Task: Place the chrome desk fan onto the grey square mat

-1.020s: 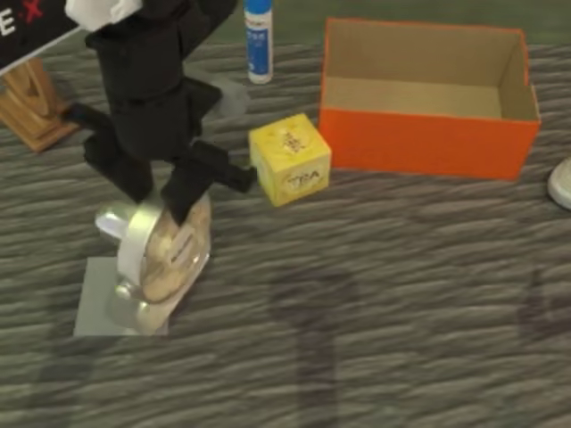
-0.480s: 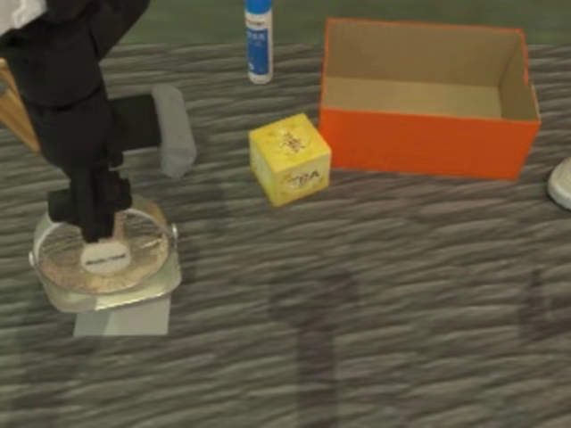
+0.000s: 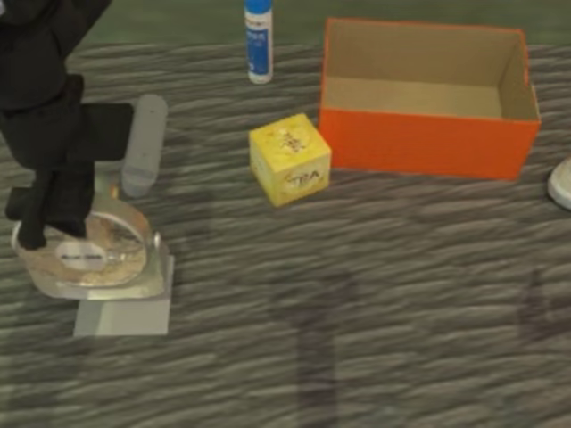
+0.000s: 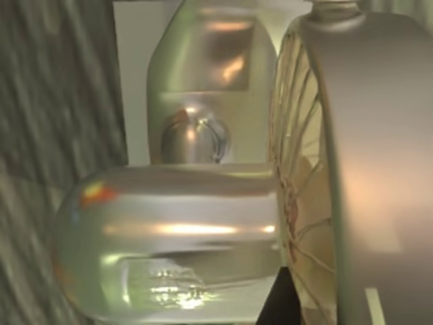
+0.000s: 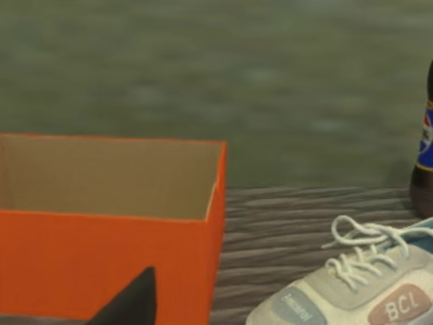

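Note:
The chrome desk fan (image 3: pixel 89 259) hangs tilted at the table's left, its disc face turned upward. It overlaps the far edge of the grey square mat (image 3: pixel 125 316) and reaches past it to the left. My left gripper (image 3: pixel 53 223) comes down from the top left corner and is shut on the fan's disc. The left wrist view is filled by the fan's rim (image 4: pixel 365 135), its hub (image 4: pixel 169 230), the wedge base (image 4: pixel 203 81) and a strip of mat (image 4: pixel 132 81). Of my right gripper only one dark fingertip (image 5: pixel 128 298) shows, and the top view does not show that arm.
A yellow cube (image 3: pixel 290 159) sits mid-table. An open orange box (image 3: pixel 428 143) stands at the back right, with a blue-capped glue stick (image 3: pixel 259 40) to its left. A white shoe (image 3: pixel 562 183) lies at the right edge, next to a dark bottle (image 5: pixel 425 156).
My left arm has swung to the left with the fan. The fan went from standing on edge over the mat to lying face up, shifted left and back.

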`<action>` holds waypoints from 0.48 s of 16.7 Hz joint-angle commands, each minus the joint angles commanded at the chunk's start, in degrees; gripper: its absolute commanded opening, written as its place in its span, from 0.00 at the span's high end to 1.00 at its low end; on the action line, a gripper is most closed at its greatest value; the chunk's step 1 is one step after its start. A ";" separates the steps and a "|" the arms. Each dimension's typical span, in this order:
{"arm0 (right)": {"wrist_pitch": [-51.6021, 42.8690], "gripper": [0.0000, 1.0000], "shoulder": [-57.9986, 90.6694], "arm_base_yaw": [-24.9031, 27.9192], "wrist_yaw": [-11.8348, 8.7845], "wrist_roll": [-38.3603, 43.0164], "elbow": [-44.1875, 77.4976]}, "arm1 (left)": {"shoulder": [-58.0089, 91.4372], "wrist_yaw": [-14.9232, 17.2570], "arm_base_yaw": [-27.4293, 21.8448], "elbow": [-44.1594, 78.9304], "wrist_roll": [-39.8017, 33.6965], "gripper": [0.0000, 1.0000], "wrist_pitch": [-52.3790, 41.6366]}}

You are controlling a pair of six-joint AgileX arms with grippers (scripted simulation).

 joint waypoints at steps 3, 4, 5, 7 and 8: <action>0.00 0.00 0.00 0.00 0.00 0.00 0.00 | 0.00 0.00 0.00 0.00 0.00 1.00 0.00; 0.00 0.00 0.00 0.00 0.00 0.00 0.00 | 0.22 -0.05 -0.29 0.16 0.02 1.00 -0.04; 0.00 0.00 0.00 0.00 0.00 0.00 0.00 | 0.22 -0.05 -0.26 -0.05 0.01 1.00 0.18; 0.00 0.00 0.00 0.00 0.00 0.00 0.00 | 0.26 -0.04 0.06 -1.85 -0.09 1.00 2.25; 0.00 0.00 0.00 0.00 0.00 0.00 0.00 | 0.37 -0.04 0.21 -3.19 -0.06 1.00 3.71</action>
